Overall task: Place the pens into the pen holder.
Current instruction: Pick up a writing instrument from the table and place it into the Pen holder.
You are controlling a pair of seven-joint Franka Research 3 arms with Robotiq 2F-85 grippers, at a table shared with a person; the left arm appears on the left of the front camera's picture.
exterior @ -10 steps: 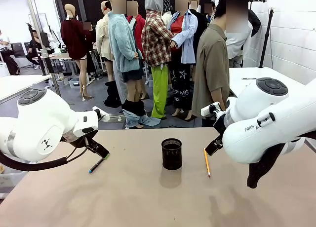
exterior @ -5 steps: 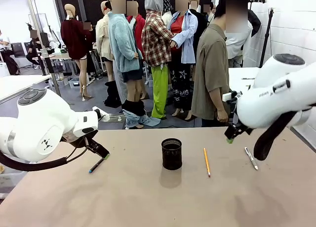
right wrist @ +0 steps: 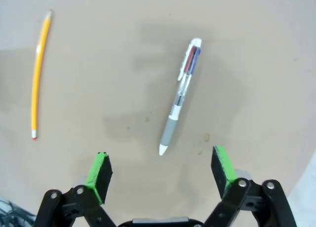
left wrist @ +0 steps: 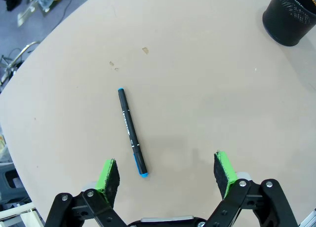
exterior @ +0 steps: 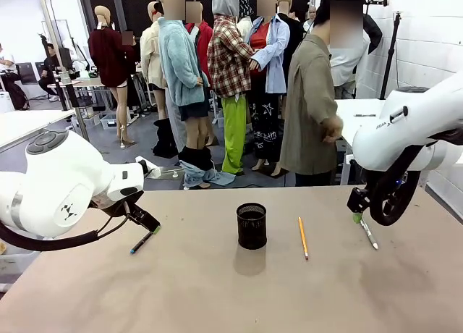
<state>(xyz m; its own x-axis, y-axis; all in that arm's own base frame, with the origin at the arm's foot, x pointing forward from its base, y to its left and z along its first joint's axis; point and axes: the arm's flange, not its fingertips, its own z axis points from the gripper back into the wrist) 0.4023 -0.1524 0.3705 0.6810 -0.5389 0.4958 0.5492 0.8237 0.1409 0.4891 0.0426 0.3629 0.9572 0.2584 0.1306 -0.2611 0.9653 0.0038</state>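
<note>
approach step: right gripper (right wrist: 161, 169) over the white pen (right wrist: 180, 99), left gripper (left wrist: 166, 171) over the dark pen (left wrist: 131, 131), fingers wide and empty; next, lower and pinch.

The table (exterior: 217, 289) is a smooth, matt beige sheet, its skin broken by a few small chips (left wrist: 144, 51). The holder (exterior: 251, 226) is black wire mesh, dull metal by the look of it. The pencil (right wrist: 39, 71) looks like wood under glossy yellow paint. Of the 2 pens, the dark pen (left wrist: 132, 132) is matt black plastic with a blue end. The other pen (right wrist: 180, 103) has a clear, shiny plastic barrel and a grey, rubbery-looking grip. The arms' shells (exterior: 61, 184) are glossy white plastic. The left gripper (left wrist: 165, 170) carries matt green pads (left wrist: 109, 175) on dull black links.
</note>
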